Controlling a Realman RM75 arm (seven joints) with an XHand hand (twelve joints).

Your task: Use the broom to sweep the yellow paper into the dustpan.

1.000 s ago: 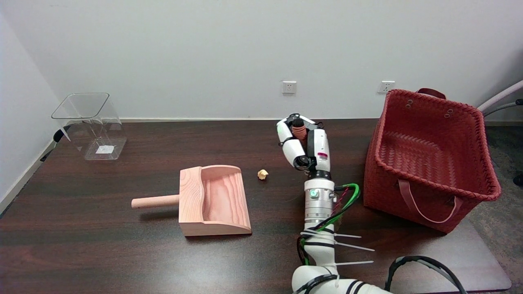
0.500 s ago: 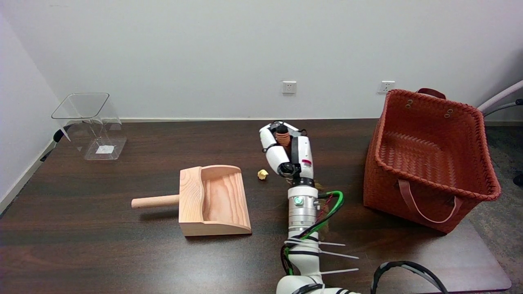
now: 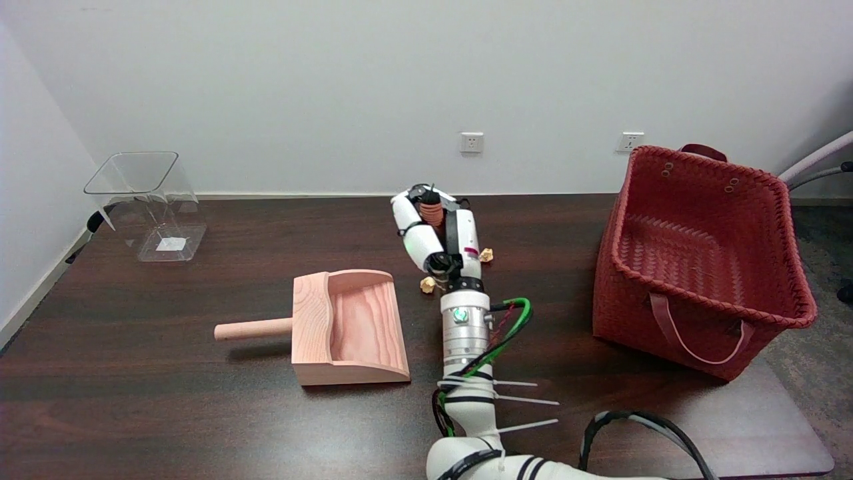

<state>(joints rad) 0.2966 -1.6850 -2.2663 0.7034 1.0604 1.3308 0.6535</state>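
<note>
Broom (image 3: 431, 212), likely light and stiff, sits gripped by its ribbed handle in right hand (image 3: 440, 237), frame centre.

Bare bench (image 3: 200, 413) lies all around the dustpan (image 3: 346, 327); right of it the robot hand (image 3: 436, 237) crowds its mouth, basket (image 3: 700, 260) far beyond

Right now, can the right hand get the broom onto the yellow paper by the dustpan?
Probably yes. The right hand grips the broom and sits just right of the yellow paper, nothing between them. The dustpan lies open further left.
</note>
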